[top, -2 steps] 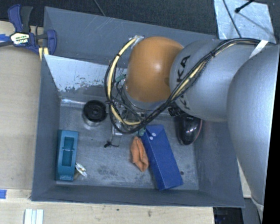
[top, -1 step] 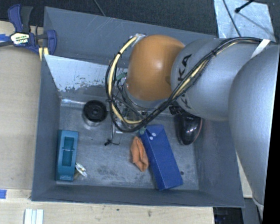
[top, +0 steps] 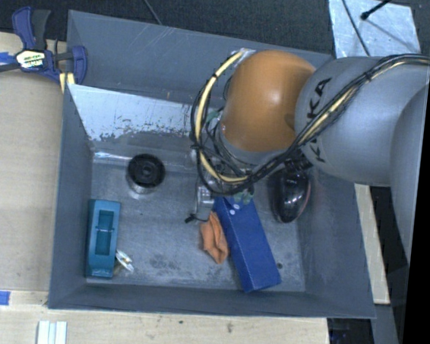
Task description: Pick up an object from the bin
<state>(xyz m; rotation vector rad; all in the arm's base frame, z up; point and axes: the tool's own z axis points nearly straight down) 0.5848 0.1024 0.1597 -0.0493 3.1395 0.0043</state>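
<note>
My gripper (top: 203, 202) hangs below the orange wrist cover, low over the middle of the bin floor. Just beneath and to its right lies a crumpled orange soft thing (top: 213, 240), its top end close to the gripper's tip. A long blue box (top: 251, 249) lies slanted against the orange thing's right side, with its upper end tucked under the wrist. I see nothing held in the gripper.
A black computer mouse (top: 290, 196) rests at the right, partly under the arm. A black round cap on a silver base (top: 145, 171) stands left of the gripper. A teal tape dispenser (top: 102, 238) lies along the left wall, with a small pale scrap (top: 123, 261) beside it.
</note>
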